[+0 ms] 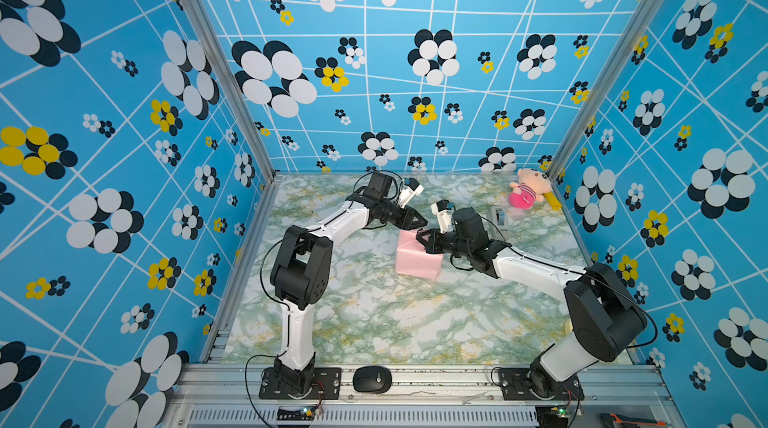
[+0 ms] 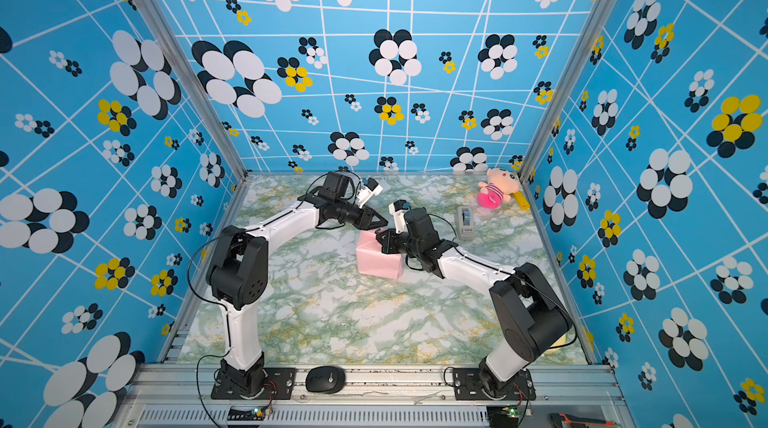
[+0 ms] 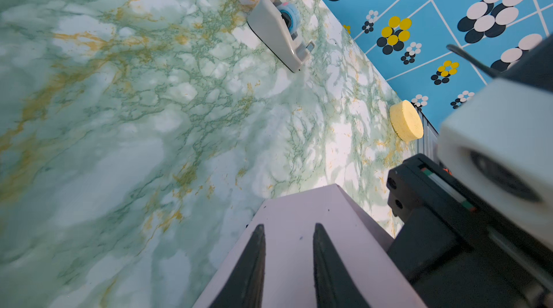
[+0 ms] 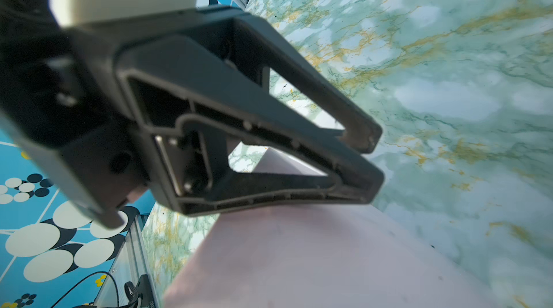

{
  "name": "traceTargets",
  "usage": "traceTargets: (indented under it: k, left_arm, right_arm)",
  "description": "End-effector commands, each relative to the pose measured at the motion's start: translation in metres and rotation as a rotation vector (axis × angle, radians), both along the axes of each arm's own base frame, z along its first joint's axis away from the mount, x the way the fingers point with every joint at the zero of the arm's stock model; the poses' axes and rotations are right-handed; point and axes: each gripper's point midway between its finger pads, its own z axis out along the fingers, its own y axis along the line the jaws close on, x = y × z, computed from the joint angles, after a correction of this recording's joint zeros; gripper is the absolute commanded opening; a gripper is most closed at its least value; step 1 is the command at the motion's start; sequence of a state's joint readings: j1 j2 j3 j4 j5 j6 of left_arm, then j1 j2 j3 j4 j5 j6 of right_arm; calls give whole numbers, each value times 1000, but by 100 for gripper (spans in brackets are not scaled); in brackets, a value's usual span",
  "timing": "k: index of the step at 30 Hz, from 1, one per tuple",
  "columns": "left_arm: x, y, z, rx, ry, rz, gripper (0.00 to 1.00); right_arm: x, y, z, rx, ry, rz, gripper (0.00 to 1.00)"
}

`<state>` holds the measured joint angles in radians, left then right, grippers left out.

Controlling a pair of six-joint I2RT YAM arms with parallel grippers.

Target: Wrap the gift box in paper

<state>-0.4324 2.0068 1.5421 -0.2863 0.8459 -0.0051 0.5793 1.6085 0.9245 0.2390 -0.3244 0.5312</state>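
The right tool (image 1: 420, 237), shut, seems to press the pink paper (image 1: 415, 265) onto the hidden gift box so the folds hold; the left tool (image 3: 289, 227) hovers a little open, empty.

Tape dispenser (image 2: 466, 220) near plush doll (image 2: 494, 193); yellow puck (image 3: 406, 120).

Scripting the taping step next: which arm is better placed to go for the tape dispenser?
Right, probably. The tape dispenser stands close by the right gripper, on that arm's side. The left gripper must reach past the right one. Catch: the right gripper, shut, seems to pin the paper.
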Motion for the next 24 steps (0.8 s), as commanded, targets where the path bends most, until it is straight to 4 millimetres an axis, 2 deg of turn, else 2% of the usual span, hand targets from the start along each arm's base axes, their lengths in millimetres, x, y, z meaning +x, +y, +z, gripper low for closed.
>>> traceTargets:
  k: [1,10,14,15,19,21,24]
  left_arm:
    - [-15,7,14,1,-31,-27,29]
    - [-29,21,3,57,-68,-1,30]
    - [-31,23,-11,86,-74,10,30]
    - [-33,23,-4,83,-98,10,30]
    - [-36,26,-9,119,-134,24,30]
    - [-38,28,-13,136,-153,32,30]
    - [-40,30,-19,174,-185,38,30]
  right_arm:
    - [-21,-18,-42,-112,129,5,4]
    - [-27,-15,-14,-70,88,37,12]
    - [-30,-20,-4,-66,71,28,18]
    - [-31,-21,-3,-68,70,26,18]
    - [-37,-24,2,-69,76,29,21]
    - [-43,-24,13,-54,71,45,22]
    - [-49,-30,44,-16,20,39,26]
